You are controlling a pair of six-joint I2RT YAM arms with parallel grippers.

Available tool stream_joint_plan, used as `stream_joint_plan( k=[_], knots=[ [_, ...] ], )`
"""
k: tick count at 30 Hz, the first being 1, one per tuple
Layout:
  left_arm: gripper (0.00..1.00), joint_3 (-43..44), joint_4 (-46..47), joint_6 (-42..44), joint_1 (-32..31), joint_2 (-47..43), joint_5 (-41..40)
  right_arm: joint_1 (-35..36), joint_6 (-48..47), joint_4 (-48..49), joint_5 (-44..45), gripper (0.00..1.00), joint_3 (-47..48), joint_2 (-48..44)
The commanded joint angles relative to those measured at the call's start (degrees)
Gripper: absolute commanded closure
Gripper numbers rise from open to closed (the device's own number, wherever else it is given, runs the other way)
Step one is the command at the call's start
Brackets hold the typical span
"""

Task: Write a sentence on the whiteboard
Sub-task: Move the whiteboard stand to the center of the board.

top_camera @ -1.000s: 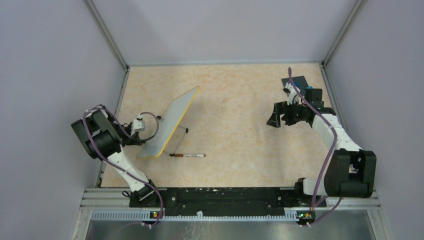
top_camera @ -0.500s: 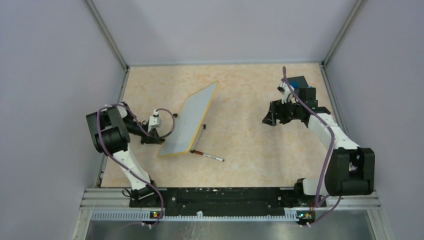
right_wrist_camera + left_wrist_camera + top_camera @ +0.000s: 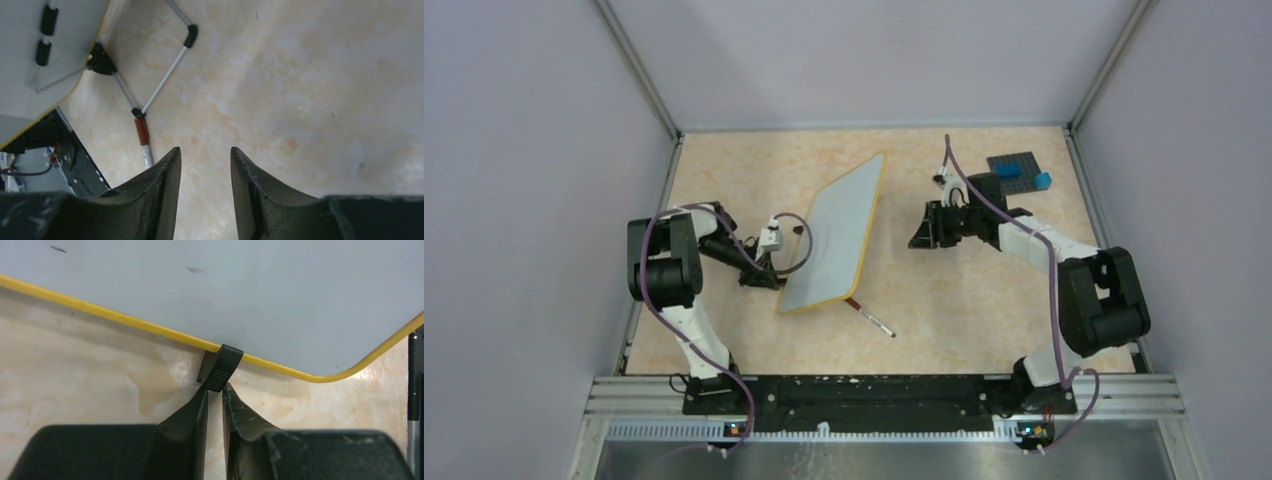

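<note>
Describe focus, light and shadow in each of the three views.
Top external: even, soft light, sharp, no glare on the whiteboard. Left wrist: the board's yellow rim is crisp, a faint shadow lies beneath it, the left claw is dark. Right wrist: the marker looks soft, the right claw sharper.

Your counter [image 3: 954, 300] is beige and marbled. Left of centre on it, the whiteboard [image 3: 839, 235] stands tilted on its wire stand. A marker [image 3: 876, 323] lies just beside its near corner. At the far right, you have a grey studded plate [image 3: 1012, 165] carrying a blue brick [image 3: 1043, 181].
</note>
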Motion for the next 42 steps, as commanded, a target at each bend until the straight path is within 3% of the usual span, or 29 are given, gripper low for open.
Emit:
stream_joint_plan(
  k=[1,7,11,16,25,32,42],
  knots=[
    [0.79,-0.63,4.98,-6.81,-3.41,-3.78,0.95,4.69,6.02,7.14,2.62,0.6,4.39,2.09],
    [0.71,-0.31,4.72,-8.4,-5.2,-4.81,2.22,8.7,11.44,10.13,4.52,0.62,6.53,7.64],
    [0.64,1.07,0.3,-4.18,-3.75,-4.7,1.89,10.52,12.24,10.21,3.39,0.64,6.85,9.66],
    [0.53,6.74,-6.44,2.52,-0.06,-3.13,0.57,10.27,10.87,9.89,2.89,0.65,5.9,7.28],
    [0.47,1.75,-0.84,2.07,-4.05,-6.01,-3.39,4.4,7.8,5.48,0.75,0.65,4.98,1.43],
    [0.52,-2.71,6.32,-2.51,-8.15,-8.76,-5.32,-0.88,5.98,2.33,-0.2,0.65,3.3,-3.49],
    [0.82,-4.36,12.4,-15.89,-16.05,-10.38,-3.14,-5.95,4.37,-1.03,-1.27,0.65,1.7,-7.32]
  ],
)
